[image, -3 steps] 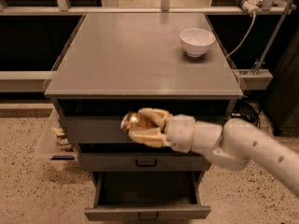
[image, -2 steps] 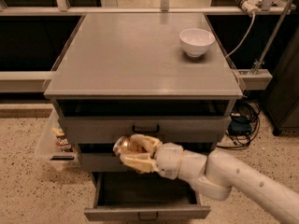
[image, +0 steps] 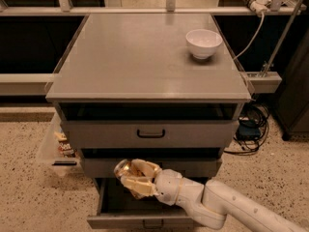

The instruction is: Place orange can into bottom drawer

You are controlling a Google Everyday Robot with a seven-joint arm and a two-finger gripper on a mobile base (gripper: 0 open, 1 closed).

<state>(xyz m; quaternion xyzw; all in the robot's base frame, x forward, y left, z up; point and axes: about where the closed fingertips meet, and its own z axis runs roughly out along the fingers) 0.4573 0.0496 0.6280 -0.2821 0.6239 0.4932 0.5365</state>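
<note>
Camera view: the small dented orange-gold metallic can [image: 122,169] has pale markings, but they're too small to read, so no brand to report. The cream-coloured two-finger gripper [image: 134,178] is clamped round it, silver end poking out toward 10 o'clock. The white arm [image: 212,204] reaches in low from the 4 o'clock corner, wrist roughly level, which puts the can in front of the middle drawer's face, just above the open lowest grey drawer [image: 120,221] with its dark interior. On the grey cabinet top [image: 140,62], a round white bowl [image: 203,42] sits at 1 o'clock.
</note>
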